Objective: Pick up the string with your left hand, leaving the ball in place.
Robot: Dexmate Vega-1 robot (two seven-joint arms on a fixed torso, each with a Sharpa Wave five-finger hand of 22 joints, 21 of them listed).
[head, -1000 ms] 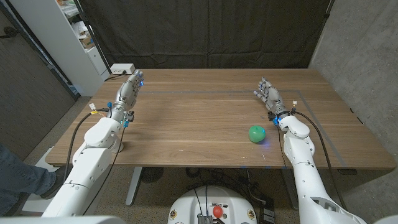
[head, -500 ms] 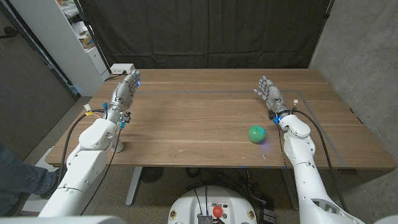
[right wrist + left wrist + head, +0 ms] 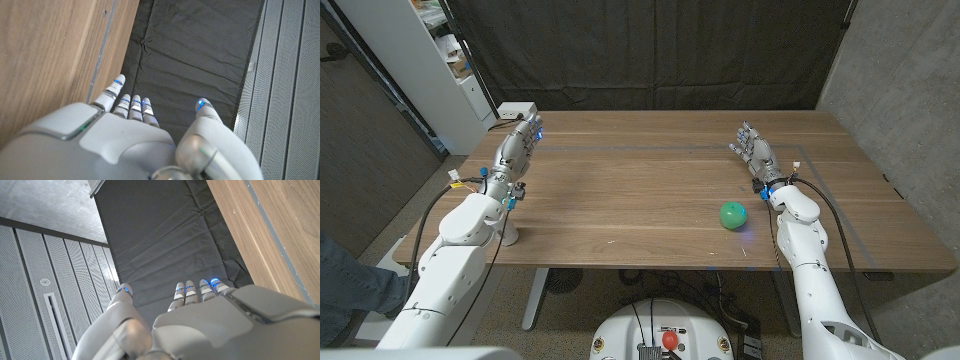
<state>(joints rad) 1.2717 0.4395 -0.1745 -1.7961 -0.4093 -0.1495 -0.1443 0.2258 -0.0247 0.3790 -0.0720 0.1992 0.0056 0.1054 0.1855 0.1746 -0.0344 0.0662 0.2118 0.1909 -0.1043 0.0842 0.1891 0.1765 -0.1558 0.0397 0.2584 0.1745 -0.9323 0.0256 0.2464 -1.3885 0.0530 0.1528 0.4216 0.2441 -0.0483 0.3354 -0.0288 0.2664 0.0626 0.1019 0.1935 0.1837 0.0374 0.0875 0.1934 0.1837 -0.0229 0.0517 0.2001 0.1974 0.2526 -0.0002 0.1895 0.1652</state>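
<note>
Left hand at the table's far left edge, fingers straight, holding nothing; right hand likewise released and spread near the right side, both seemingly parked clear of the work. Green ball on the wood just beside the right forearm, well apart from the left hand; no string made out, perhaps too thin to tell. Wrist views: extended fingers against black curtain, no ball.
</note>
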